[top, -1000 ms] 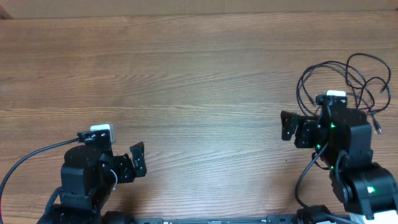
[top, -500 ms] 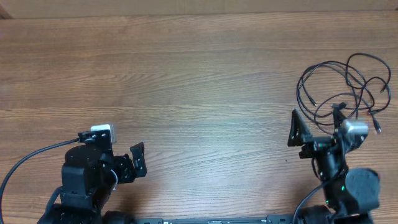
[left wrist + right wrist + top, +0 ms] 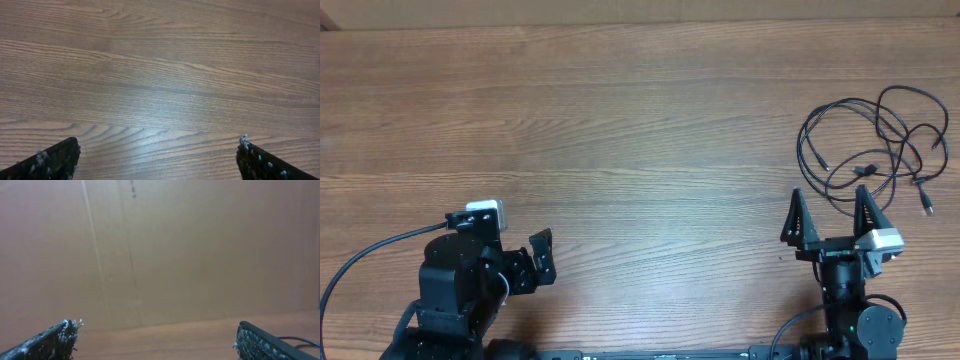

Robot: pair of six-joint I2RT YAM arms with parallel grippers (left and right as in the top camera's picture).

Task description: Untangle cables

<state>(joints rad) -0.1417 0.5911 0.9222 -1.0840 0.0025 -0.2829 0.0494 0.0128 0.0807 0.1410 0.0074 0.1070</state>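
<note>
Sprawling in thin black loops on the wood-grain counter (image 3: pixel 640 120), the cables (image 3: pixel 875 140) lie just beyond the right arm's jaws, spread wide and empty, seen overhead. Left wrist: the left arm's jaws, equally wide and empty, over bare grain, well apart. Right wrist: a plain brown backdrop (image 3: pixel 175 245), with one cord at lower right.

The table (image 3: pixel 640 120) is bare wood from its left edge past the middle. Tangled cables (image 3: pixel 868 168) crowd its right edge.
</note>
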